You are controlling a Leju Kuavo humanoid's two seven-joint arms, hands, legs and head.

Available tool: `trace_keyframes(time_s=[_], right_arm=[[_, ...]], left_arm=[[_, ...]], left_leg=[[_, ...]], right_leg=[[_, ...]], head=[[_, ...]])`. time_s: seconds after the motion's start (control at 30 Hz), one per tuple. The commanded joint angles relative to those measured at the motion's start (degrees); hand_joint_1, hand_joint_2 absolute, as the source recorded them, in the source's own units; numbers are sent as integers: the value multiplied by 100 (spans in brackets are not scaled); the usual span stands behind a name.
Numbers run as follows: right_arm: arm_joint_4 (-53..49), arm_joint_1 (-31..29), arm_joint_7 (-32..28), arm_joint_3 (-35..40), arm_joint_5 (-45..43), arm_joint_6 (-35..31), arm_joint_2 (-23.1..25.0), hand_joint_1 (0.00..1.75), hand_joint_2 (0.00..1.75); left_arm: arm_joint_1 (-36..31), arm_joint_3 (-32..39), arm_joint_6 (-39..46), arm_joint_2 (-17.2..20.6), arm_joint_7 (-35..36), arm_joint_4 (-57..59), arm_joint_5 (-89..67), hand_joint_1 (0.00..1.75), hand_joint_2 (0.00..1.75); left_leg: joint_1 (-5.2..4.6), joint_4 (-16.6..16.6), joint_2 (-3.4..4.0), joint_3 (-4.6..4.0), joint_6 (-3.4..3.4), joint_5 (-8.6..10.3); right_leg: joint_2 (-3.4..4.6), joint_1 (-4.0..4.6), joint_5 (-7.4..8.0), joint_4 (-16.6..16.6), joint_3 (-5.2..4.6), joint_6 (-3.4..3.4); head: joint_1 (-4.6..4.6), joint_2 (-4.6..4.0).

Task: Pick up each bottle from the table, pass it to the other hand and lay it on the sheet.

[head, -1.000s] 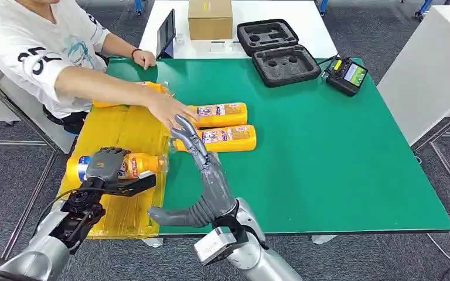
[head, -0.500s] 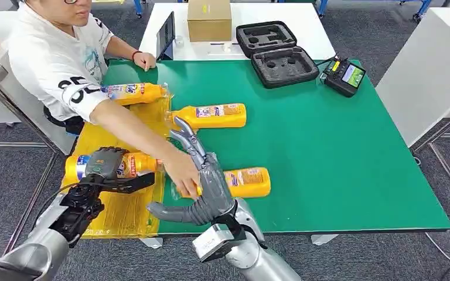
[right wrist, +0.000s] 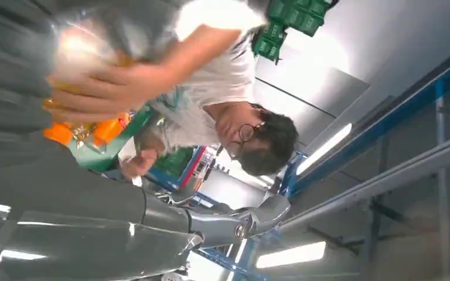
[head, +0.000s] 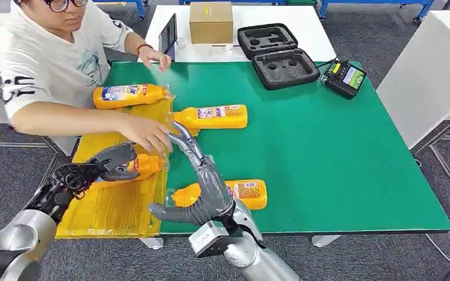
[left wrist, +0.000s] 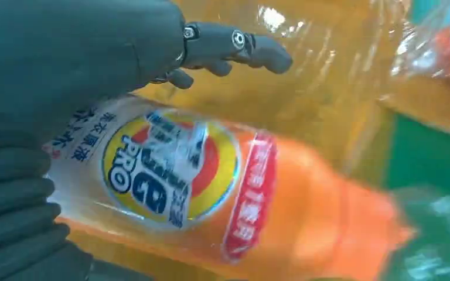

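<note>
Standing on grey carpet [head: 351, 257]: a green-topped table [head: 328, 152], a white table [head: 304, 29] butting against its far edge, a white cabinet [head: 433, 64] to the right. Glowing overhead: strip lights [right wrist: 293, 254] beside blue beams [right wrist: 398, 111].

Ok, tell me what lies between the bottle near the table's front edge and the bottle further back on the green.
In the head view, bare green table and the right hand's raised fingers lie between the front bottle and the back bottle.
</note>
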Motion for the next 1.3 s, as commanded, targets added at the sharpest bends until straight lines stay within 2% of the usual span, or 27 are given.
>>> trace_keyframes(time_s=[0.03, 0.2, 0.37, 0.5, 0.53, 0.6, 0.67, 0.7, 0.77, 0.8, 0.87, 0.97, 1.07, 1.2, 1.3], right_arm=[[440, -207, 9, 160, -19, -47, -120, 0, 175], [451, -211, 9, 155, -13, -53, -110, 0, 175], [431, -188, 9, 107, 49, -16, -50, 0, 175], [396, -125, 64, 108, 157, 17, -45, 0, 175], [369, -83, 82, 100, 197, 28, -41, 0, 175], [294, 7, 109, 75, 267, 56, -38, 0, 175], [265, -2, 231, 173, 441, 103, -95, 0, 175], [340, -78, 613, 316, 988, 54, -209, 0, 175], [384, -123, 1166, 378, 1828, -118, -339, 0, 175], [420, -215, 2019, 462, 2913, 98, -540, 0, 175], [391, -211, 2420, 390, 3285, 183, -591, 0, 175], [491, -273, 3493, 365, 4080, 1293, -939, 0, 175], [532, -127, 3791, 163, 4308, 1472, -1291, 0, 175], [485, -25, 4111, -243, 4401, 1604, -1513, 0, 175], [485, -25, 4111, -243, 4401, 1604, -1513, 0, 175]], left_arm=[[414, 693, -356, -144, 33, 699, 249, 0, 0], [418, 729, -385, -151, 49, 681, 329, 0, 0], [336, 1265, -856, -212, 533, 802, 1433, 0, 0], [379, 1564, -563, -270, 463, 716, 2012, 0, 0], [434, 1593, -27, -302, 255, 567, 2101, 0, 0], [513, 1563, 2329, -459, -777, 171, 2113, 0, 0], [601, 1776, 3856, -588, -1608, -261, 2441, 0, 0], [961, 1419, 4583, -550, -1637, -1133, 2629, 0, 175], [1437, 876, 5546, -362, -1637, -2119, 2695, 0, 175], [1860, 1076, 5950, -350, -1637, -3103, 2627, 0, 175], [2066, 1502, 5950, -512, -1637, -3716, 1950, 0, 175], [2489, 2101, 5950, -830, -1637, -5087, 1516, 0, 175], [2765, 2290, 5950, -1038, -1637, -6089, 1195, 0, 175], [2996, 2517, 5950, -1371, -1637, -7174, 715, 0, 175], [2996, 2517, 5950, -1371, -1637, -7174, 715, 0, 175]], left_leg=[[-9, -19, 18, 30, -1, -1], [-7, -21, 23, 34, -3, -1], [-10, -13, 14, 37, 0, -4], [-9, -15, 15, 38, -1, -3], [-10, -14, 14, 39, 0, -3], [-9, -14, 9, 36, 0, -3], [-8, -13, 0, 30, 0, -1], [-6, -17, 2, 29, -1, -1], [0, -3, 16, 13, -1, -5], [1, -2, 36, 11, -3, -9], [7, -1, 53, -9, -3, -11], [4, 1, 41, -27, -3, -6], [14, 8, 25, -46, -1, -8], [10, 11, 31, -61, 2, -15], [10, 12, 30, -57, 3, -19]], right_leg=[[24, -9, 4, -15, 19, 0], [30, -7, 8, -19, 22, -3], [18, -8, 1, -9, 26, -1], [20, -6, 3, -12, 26, -1], [18, -7, 1, -10, 28, 1], [14, -7, 1, -10, 27, 1], [3, -6, -1, -10, 24, 1], [8, -5, 1, -17, 23, 0], [19, 2, 6, -9, 4, 0], [39, 3, 8, -8, -8, -3], [53, 7, 19, -14, -22, -6], [35, 3, 15, -7, -46, -17], [21, 7, 7, -10, -54, -15], [29, 4, 3, -8, -71, -11], [30, 4, 1, -9, -66, -10]], head=[[0, 0], [2, 0], [0, 0], [0, 0], [2, 0], [2, 0], [2, 0], [2, 0], [4, 0], [5, 0], [4, 0], [0, 0], [4, 0], [4, 0], [4, 0]])
